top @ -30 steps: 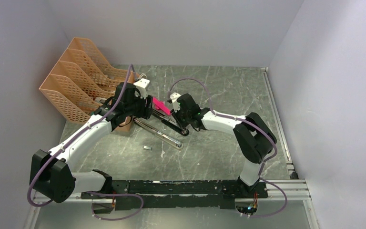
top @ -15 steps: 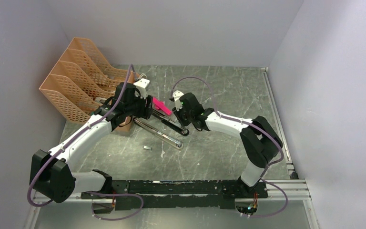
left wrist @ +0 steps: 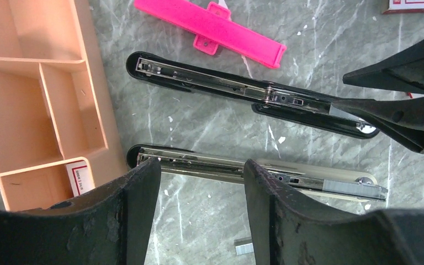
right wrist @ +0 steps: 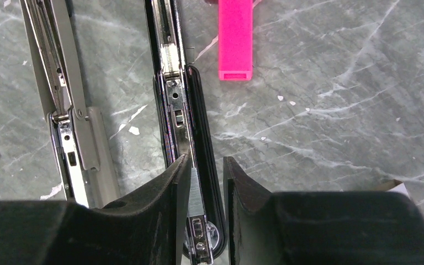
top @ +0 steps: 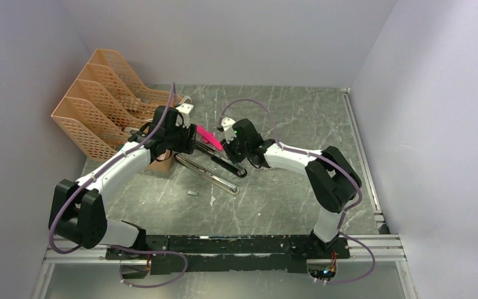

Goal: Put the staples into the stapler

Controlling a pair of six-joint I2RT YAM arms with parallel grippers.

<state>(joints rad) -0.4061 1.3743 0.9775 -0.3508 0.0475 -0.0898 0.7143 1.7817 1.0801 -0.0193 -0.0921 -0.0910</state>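
While the left pincer (left wrist: 199, 165) hangs released over a silver bar (left wrist: 309, 185), holding nothing, the stapler (left wrist: 221, 85) lies opened flat on the desk (left wrist: 320, 44) just beyond it, near a pink piece (left wrist: 210, 25). The right pincer (right wrist: 204, 165) straddles the stapler's end, fingers narrowly parted around what looks like staples (right wrist: 196, 196) sitting in the rail. Whether it grips them I cannot tell. Another short strip (left wrist: 243, 246) lies loose near the bar.
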